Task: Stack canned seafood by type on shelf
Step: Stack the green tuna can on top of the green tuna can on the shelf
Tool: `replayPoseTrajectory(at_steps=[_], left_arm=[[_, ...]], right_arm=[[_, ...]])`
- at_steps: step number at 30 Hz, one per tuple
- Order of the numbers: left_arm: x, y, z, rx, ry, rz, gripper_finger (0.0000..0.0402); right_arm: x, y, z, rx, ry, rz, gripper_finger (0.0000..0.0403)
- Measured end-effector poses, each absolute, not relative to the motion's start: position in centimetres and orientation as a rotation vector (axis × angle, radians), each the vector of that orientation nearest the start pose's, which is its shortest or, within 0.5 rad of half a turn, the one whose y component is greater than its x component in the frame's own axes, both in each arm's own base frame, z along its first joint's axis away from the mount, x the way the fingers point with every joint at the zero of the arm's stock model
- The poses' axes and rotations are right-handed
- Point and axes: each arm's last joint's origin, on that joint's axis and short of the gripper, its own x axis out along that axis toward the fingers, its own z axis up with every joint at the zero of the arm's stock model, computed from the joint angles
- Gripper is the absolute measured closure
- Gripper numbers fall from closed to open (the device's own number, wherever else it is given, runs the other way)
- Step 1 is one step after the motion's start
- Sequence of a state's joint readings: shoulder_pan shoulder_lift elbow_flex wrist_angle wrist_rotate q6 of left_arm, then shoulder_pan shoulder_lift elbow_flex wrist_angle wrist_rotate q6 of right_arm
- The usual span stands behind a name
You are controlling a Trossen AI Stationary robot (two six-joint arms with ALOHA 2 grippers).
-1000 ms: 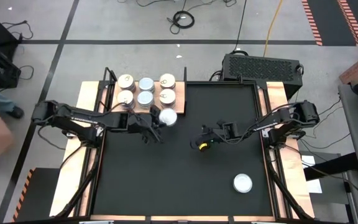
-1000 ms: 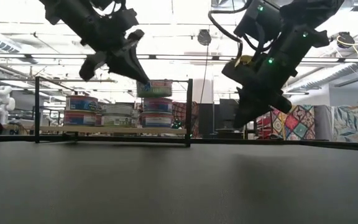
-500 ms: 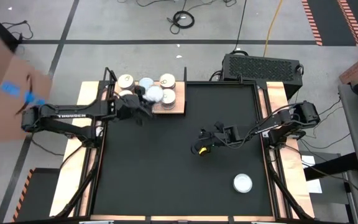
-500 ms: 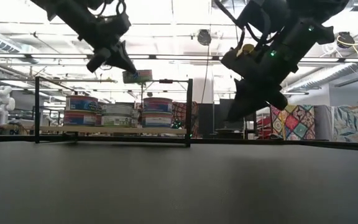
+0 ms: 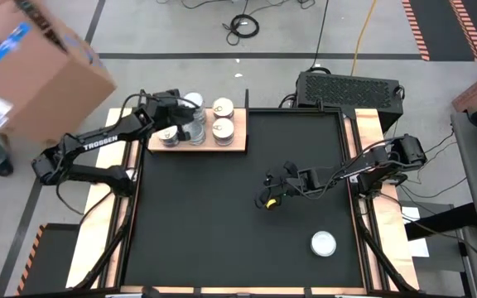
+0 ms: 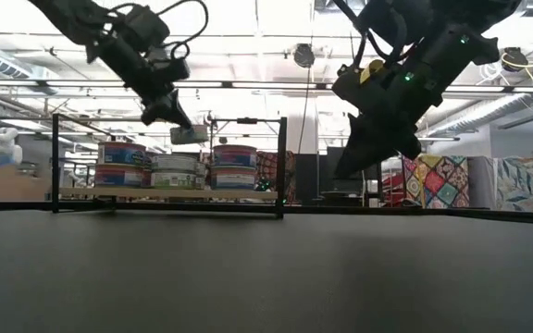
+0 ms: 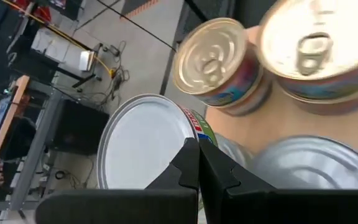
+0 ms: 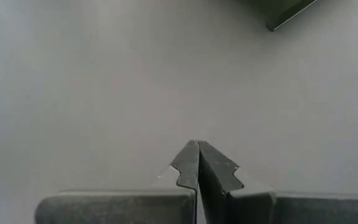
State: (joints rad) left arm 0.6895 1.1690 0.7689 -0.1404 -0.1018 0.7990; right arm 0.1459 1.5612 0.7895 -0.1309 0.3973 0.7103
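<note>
Left hand (image 6: 176, 118): pinching a white-lidded tin (image 7: 143, 149), hovering over the wooden shelf (image 5: 197, 144).
Right hand (image 5: 270, 191): pressed together, hanging well right of the shelf.
Stray tin (image 5: 324, 243): sitting far from the shelf.

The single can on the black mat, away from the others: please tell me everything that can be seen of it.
The single can is a small round tin. Only the high view shows it, from straight above: a whitish, slightly shiny lid. Its side is hidden, and a pull-tab cannot be made out. It rests on the black mat, toward the right front corner, far from the shelf. Nothing touches it; the right hand is over the mat's middle.
</note>
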Motion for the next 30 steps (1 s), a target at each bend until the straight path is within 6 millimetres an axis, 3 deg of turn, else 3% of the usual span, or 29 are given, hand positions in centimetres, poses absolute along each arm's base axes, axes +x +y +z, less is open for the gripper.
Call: replayPoseTrajectory(at_steps=[9,30], left_arm=[[19.6,18.3,22.9,0.516,0.873,0.479,0.0401],[19.7,17.8,22.7,0.506,0.917,0.480,0.0401]], right_arm=[[29.2,3.2,16.5,0.407,0.744,-0.520,0.0403],[29.2,3.2,16.5,0.400,0.747,-0.517,0.0403]])
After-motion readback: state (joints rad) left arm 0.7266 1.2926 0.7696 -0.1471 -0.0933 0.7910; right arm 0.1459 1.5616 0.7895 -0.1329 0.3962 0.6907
